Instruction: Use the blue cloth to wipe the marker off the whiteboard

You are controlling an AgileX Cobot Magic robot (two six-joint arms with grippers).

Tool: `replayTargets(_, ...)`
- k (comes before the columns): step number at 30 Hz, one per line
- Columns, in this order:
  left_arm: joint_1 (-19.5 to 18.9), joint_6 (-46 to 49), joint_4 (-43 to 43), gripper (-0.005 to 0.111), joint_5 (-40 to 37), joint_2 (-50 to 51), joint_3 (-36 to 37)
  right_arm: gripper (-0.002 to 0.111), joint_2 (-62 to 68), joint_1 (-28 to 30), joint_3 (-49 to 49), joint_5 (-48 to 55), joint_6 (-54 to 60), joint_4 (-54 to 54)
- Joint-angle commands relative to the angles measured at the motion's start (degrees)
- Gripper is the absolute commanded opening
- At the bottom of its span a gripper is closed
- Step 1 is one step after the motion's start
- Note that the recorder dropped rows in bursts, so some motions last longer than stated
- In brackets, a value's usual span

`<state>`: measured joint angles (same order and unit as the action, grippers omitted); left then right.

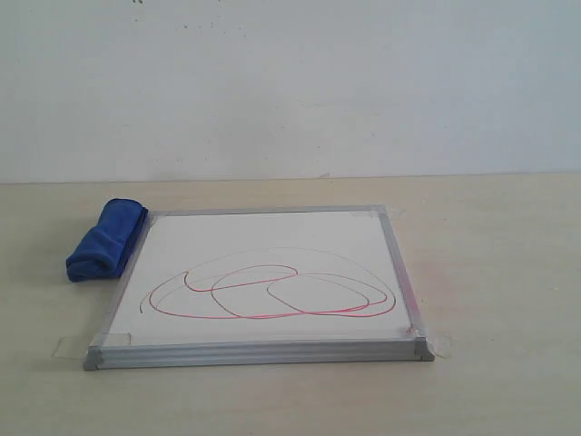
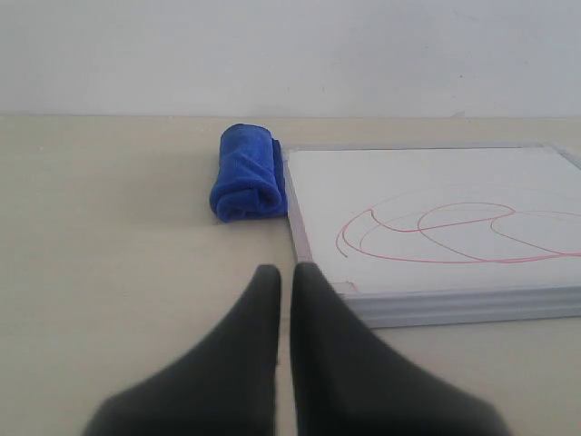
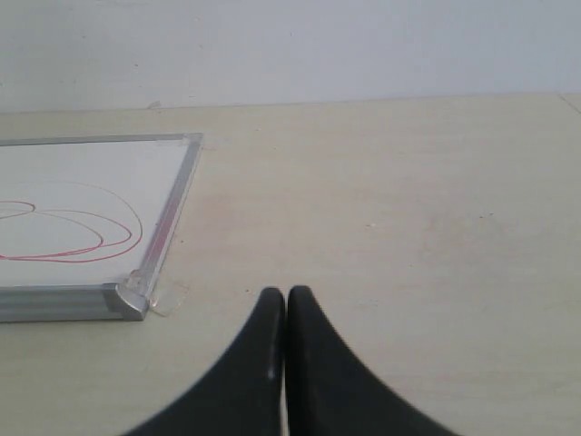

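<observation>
The whiteboard (image 1: 272, 245) lies flat on the table with its silver frame and clear tape tabs at the corners. Red marker (image 1: 272, 292) loops cross its near half. The blue cloth (image 1: 104, 240) lies rolled up against the board's left edge. Neither gripper shows in the exterior view. In the left wrist view my left gripper (image 2: 286, 271) is shut and empty, well short of the blue cloth (image 2: 247, 173) and beside the whiteboard (image 2: 436, 182) corner. In the right wrist view my right gripper (image 3: 286, 295) is shut and empty, over bare table off the whiteboard (image 3: 82, 182) corner.
The pale wooden table (image 1: 490, 263) runs wide to the right of the board and in front of it. A white wall (image 1: 290, 82) stands behind the table's far edge. A tape tab (image 3: 169, 296) sticks out at the board's near right corner.
</observation>
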<state>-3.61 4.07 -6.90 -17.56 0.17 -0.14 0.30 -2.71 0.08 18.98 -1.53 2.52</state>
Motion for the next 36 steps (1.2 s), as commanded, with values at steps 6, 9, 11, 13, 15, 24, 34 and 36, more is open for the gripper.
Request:
replayTargets(6, 0.3, 0.2, 0.3, 0.004, 0.6, -0.2, 0.1, 0.0, -0.3, 0.4, -0.1, -0.5, 0.2, -0.1)
replayTargets(9, 0.3, 0.2, 0.3, 0.004, 0.6, -0.2, 0.1, 0.0, -0.3, 0.4, -0.1, -0.5, 0.2, -0.1)
replayTargets(11, 0.3, 0.2, 0.3, 0.004, 1.3, -0.2, 0.1, 0.0, -0.3, 0.4, -0.1, -0.5, 0.2, -0.1)
replayTargets(13, 0.3, 0.2, 0.3, 0.004, 3.9, -0.2, 0.1, 0.0, -0.3, 0.4, -0.1, -0.5, 0.2, -0.1)
replayTargets(15, 0.3, 0.2, 0.3, 0.004, 8.5, -0.2, 0.1, 0.0, -0.3, 0.4, -0.1, -0.5, 0.2, -0.1)
replayTargets(24, 0.3, -0.2, -0.2, 0.004, 37.4, -0.2, -3.4, 0.0, -0.3, 0.4, -0.1, -0.5, 0.2, -0.1)
replayTargets(34, 0.3, 0.0, 0.2, 0.004, 15.3, 16.2, -22.7, 0.0, -0.3, 0.4, -0.1, -0.5, 0.2, -0.1)
replayTargets(36, 0.3, 0.0, 0.3, 0.004, 11.2, 19.6, -24.7, 0.0, -0.3, 0.4, -0.1, -0.5, 0.2, -0.1)
